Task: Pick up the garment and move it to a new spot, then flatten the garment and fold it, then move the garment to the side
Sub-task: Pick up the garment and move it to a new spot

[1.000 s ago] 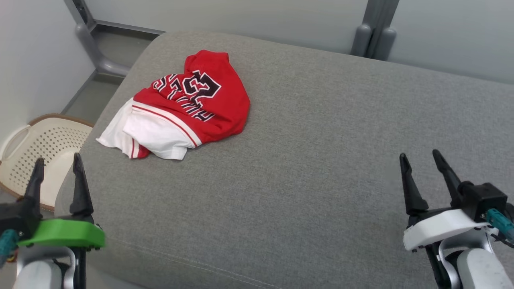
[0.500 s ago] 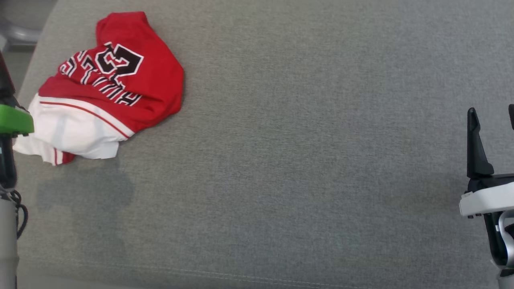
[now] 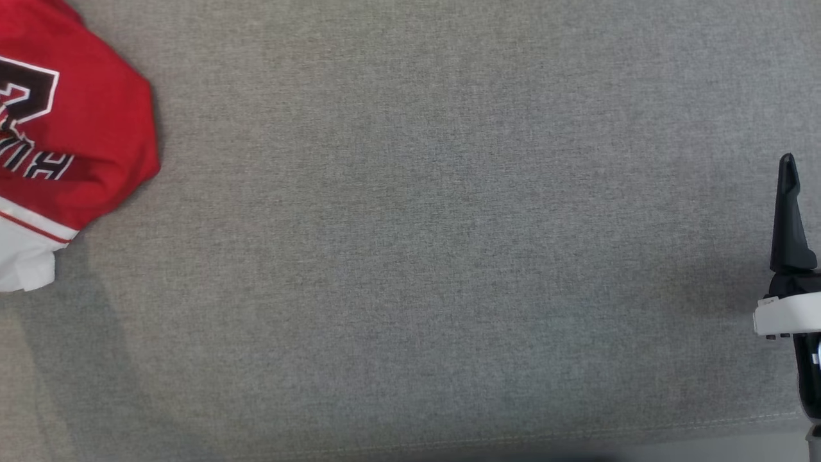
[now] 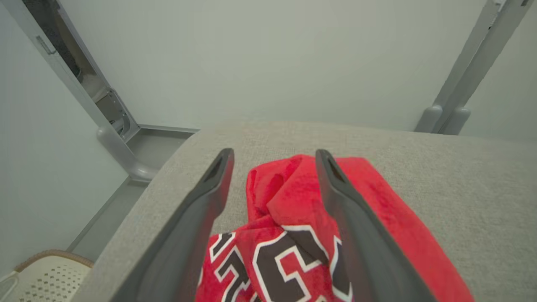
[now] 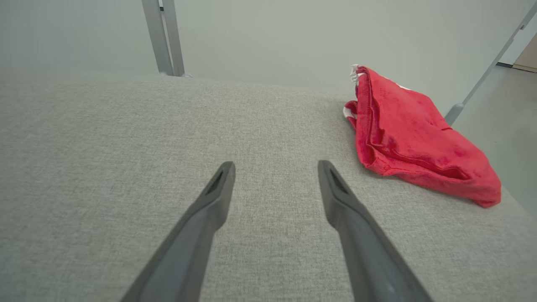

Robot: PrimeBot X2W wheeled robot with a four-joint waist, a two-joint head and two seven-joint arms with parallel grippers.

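Note:
The garment is a crumpled red jersey with black-and-white lettering and a white part, lying on the grey cushion at the far left of the head view. In the left wrist view my left gripper is open just above the garment, whose red folds show between and under the fingers; nothing is gripped. My right gripper is open over bare cushion, well away from the garment. One of its dark fingers stands at the right edge of the head view.
A cream perforated basket sits on the floor beyond the cushion's corner near the garment. Grey metal posts and a pale wall stand behind the cushion. The cushion's front seam runs along the bottom of the head view.
The head camera has swung down and to the right, so the garment now sits at the picture's left edge and the left gripper has slipped out of it. The garment's shape is unchanged.

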